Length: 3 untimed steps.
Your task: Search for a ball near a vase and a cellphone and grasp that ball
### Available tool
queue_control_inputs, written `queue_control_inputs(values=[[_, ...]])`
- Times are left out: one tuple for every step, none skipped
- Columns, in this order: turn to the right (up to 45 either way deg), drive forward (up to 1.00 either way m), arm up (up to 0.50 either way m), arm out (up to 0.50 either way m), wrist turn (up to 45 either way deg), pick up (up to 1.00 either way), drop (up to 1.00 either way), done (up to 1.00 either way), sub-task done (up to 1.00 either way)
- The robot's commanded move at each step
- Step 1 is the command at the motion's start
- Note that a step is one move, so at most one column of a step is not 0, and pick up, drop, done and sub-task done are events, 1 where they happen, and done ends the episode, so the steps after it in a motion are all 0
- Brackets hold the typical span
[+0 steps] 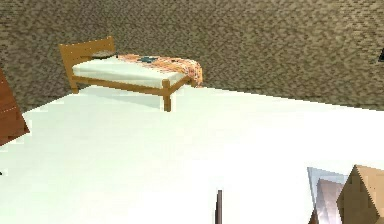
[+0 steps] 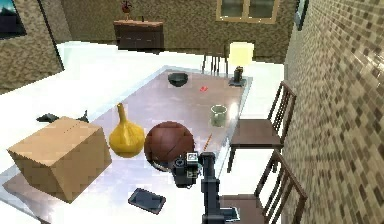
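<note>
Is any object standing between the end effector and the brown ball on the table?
Nothing visible does. The end effector shows right at the ball; the yellow vase stands aside, left of the ball.

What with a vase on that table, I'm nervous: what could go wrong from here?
1. The ball is round and sits close beside the vase; a nudge from the gripper might roll it into the vase and tip it.
2. The ball looks large against the gripper, so a grasp may slip.
3. The cellphone lies near the table edge, close to the gripper; a sweep could push it off.
</note>
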Motion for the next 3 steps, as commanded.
queue_control_inputs(values=[[0.0, 0.0, 0.0, 0.0, 0.0, 1.0, 0.0, 0.0, 0.0], [0.0, 0.0, 0.1, 0.0, 0.0, 0.0, 0.0, 0.0, 0.0], [0.0, 0.0, 0.0, 0.0, 0.0, 0.0, 0.0, 1.0, 0.0]])
